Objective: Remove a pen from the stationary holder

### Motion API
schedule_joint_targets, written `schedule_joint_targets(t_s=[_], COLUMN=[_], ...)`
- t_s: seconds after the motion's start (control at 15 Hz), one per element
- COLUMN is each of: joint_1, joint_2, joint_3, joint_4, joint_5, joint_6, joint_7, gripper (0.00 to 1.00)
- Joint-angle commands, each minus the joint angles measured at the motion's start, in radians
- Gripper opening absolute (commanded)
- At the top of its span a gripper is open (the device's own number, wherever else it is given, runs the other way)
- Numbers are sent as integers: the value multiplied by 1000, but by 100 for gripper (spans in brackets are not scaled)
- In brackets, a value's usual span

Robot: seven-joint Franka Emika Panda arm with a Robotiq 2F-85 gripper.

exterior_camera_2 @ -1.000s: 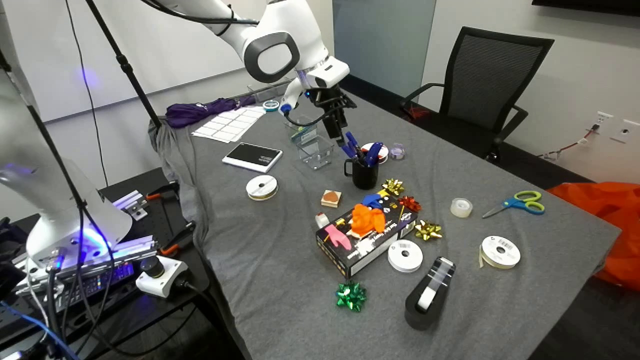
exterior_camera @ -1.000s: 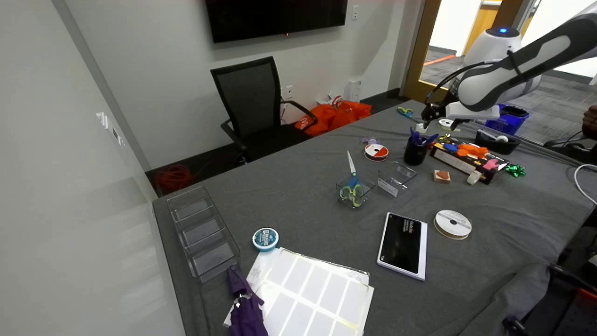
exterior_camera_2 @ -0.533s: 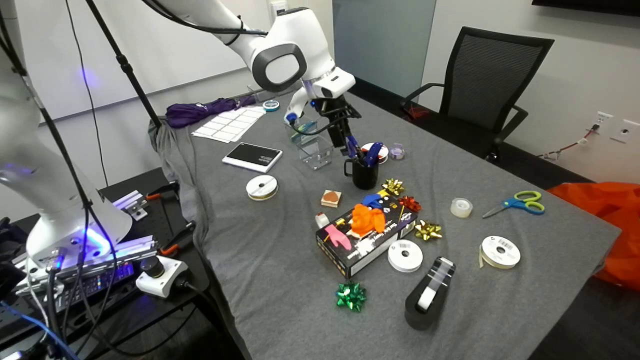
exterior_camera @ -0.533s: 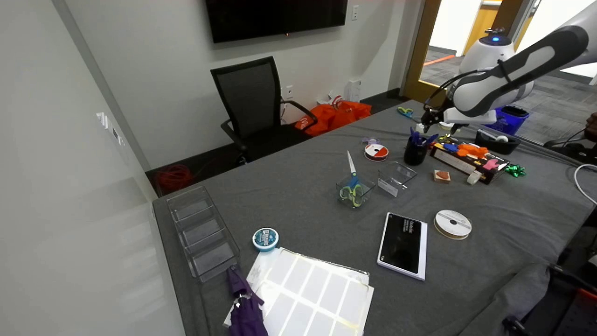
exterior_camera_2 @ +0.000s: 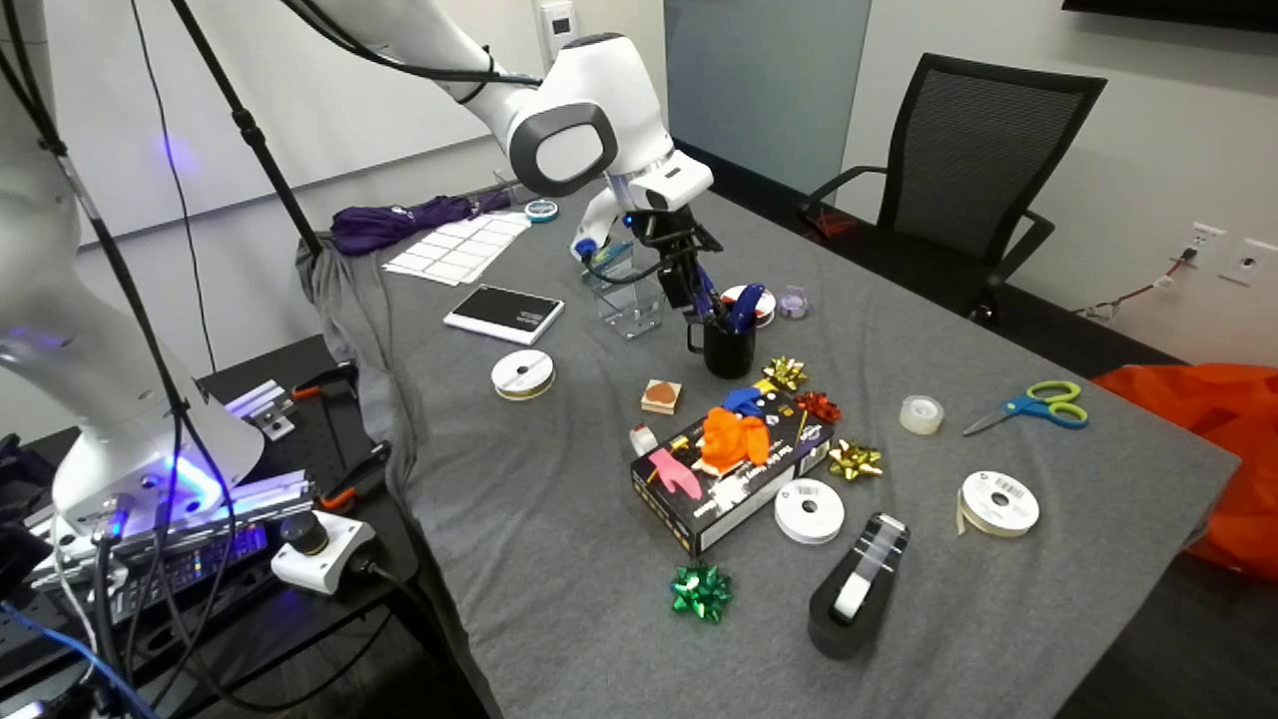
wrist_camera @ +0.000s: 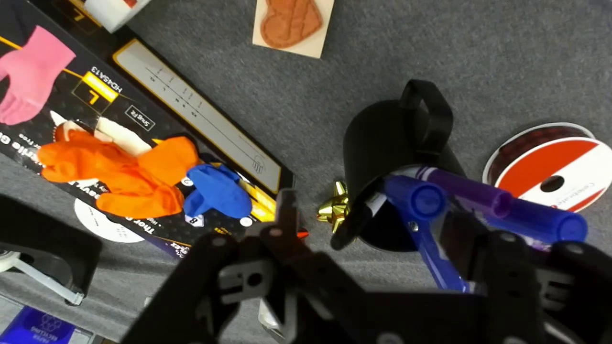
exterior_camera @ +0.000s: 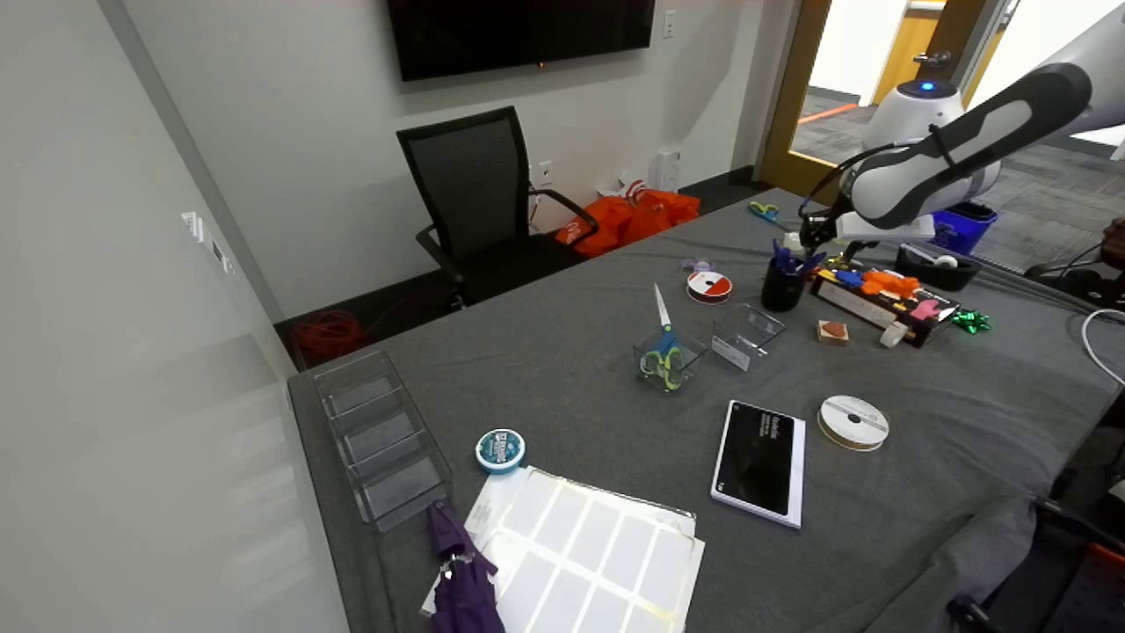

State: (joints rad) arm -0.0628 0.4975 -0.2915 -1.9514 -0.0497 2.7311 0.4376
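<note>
Over on the far right of the grey cloth-covered table (exterior_camera: 545, 352), in an exterior view, the black two-fingered gripper (exterior_camera: 831, 246) hangs close by the upright black cylindrical mug (exterior_camera: 782, 288), our holder, its finger gap too small to read. Across to an exterior view: the gripper overlaps the cluster of blue plastic pens (exterior_camera_2: 745, 308) at its left edge, and a shiny gold bow (exterior_camera_2: 786, 373) and black printed cardboard box (exterior_camera_2: 714, 499) sit on the near side, so a nudge that way could tip the mug and spill the lot. Down to the wrist view, and the fingers (wrist_camera: 287, 215) stand well apart, gripping nothing that shows. Between them a slim black pen (wrist_camera: 355, 223) leans over the rim, inside the mug, and that's the trouble: a thick blue pen (wrist_camera: 413, 191) crowds it, so closing now might pinch both. Watch the right-hand finger, lying across a leaning blue plastic marker (wrist_camera: 533, 217); contact can't be told, but pushing down there could lever the mug over. Even a clean pinch looks risky: slim and slanted, that pen may roll from the pads, or snag its neighbours.
</note>
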Motion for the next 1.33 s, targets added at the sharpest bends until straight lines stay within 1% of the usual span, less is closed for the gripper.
schedule_joint_targets(t_s=[0.0,0.13,0.2,0.27,0.33,0.4,0.47,0.53,0.6,0.67,0.8,0.93,1.0,1.27], joint_1=[-4,-5,-4,-3,-2,-2,-4,-4,-4,-3,-3,-7,-12,-15], joint_2=[31,38,41,43,46,49,52,55,59,61,60,47,40,10], joint_3=[-6,-7,-8,-10,-11,-12,-10,-10,-10,-11,-10,1,6,14], joint_4=[27,27,26,25,24,24,25,26,28,28,28,25,21,6], joint_5=[0,-1,-2,-3,-2,-1,1,3,4,5,8,18,23,29], joint_6=[14,29,36,44,50,54,59,60,63,64,64,67,68,64], joint_7=[-27,-31,-30,-30,-30,-30,-34,-35,-36,-36,-37,-45,-50,-60], gripper=[45,31,75,71,72,28,32,31,25,16,2,2,5,5])
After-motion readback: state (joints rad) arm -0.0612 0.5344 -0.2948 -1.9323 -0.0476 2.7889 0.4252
